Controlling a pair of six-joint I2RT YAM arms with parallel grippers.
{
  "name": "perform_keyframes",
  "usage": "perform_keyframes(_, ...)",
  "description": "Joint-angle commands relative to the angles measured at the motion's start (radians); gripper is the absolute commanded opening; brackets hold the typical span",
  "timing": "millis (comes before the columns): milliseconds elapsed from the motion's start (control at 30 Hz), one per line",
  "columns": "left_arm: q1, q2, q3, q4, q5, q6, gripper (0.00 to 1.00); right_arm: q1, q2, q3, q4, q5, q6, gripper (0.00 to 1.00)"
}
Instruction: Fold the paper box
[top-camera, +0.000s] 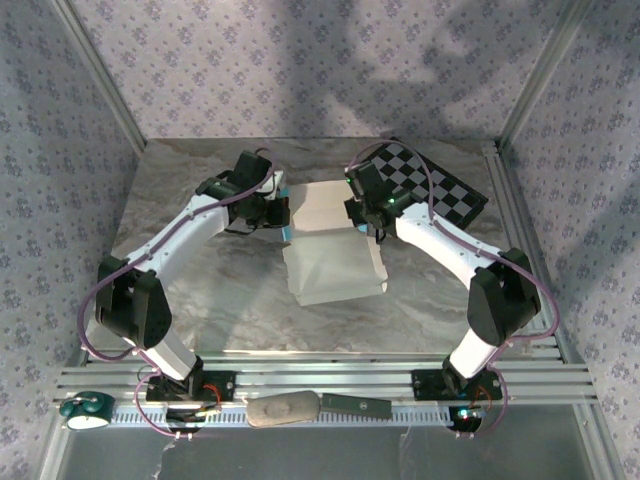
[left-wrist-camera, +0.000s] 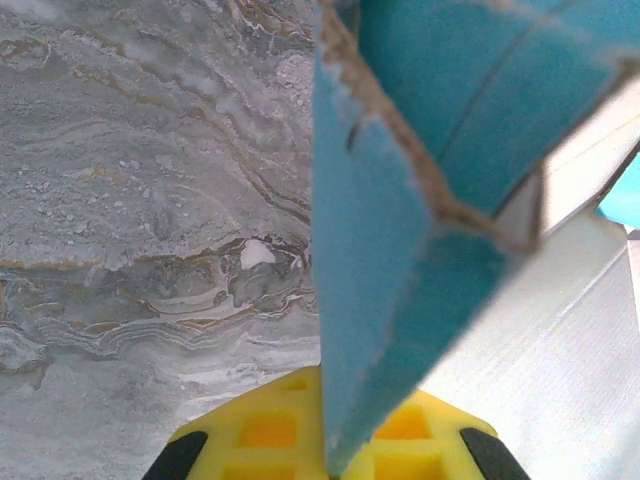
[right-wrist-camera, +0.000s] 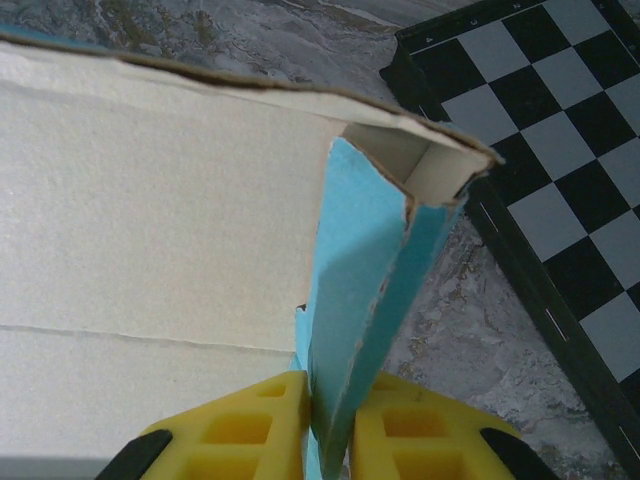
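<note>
Left gripper (left-wrist-camera: 335, 425) clenched on a raised turquoise side flap; right gripper (right-wrist-camera: 330, 415) pinching the opposite flap. Thin white-and-turquoise card paper box (top-camera: 335, 250) lies white face up on the grey marbled table (top-camera: 230, 300), between both wrists. Recommendation: keep both flaps upright and square, folding inward evenly along the creases.

Top cam: high, behind the arm bases (top-camera: 190, 385), tilted down and forward, wide on the whole surface (top-camera: 220, 300). Wrist cams sit just behind the left hand (left-wrist-camera: 330, 435) and right hand (right-wrist-camera: 328, 425), looking out along the fingers (right-wrist-camera: 250, 425), very close on the box (left-wrist-camera: 390, 230). All three share the box; top and right wrist also share the checkerboard (right-wrist-camera: 560, 140).
</note>
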Motion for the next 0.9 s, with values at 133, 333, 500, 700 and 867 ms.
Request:
perform_keyframes(133,-0.030,-0.004,0.024,0.101,0.097,-0.004,0.00,0.032,0.028,-0.008,0.037,-0.059,-0.006,0.13)
perform_keyframes(333,-0.028,-0.001,0.023,0.097,0.087,-0.008,0.00,0.051,0.073,0.012,0.010,0.050,-0.002,0.00)
perform_keyframes(500,-0.028,0.003,0.021,0.098,0.086,-0.008,0.00,0.076,0.077,0.013,0.005,0.142,-0.002,0.00)
perform_keyframes(700,-0.030,0.006,0.021,0.105,0.103,-0.008,0.00,0.068,0.050,-0.019,0.044,0.056,-0.002,0.06)
perform_keyframes(867,-0.028,0.006,0.016,0.108,0.103,-0.010,0.00,0.058,0.052,-0.021,0.052,0.013,0.004,0.15)
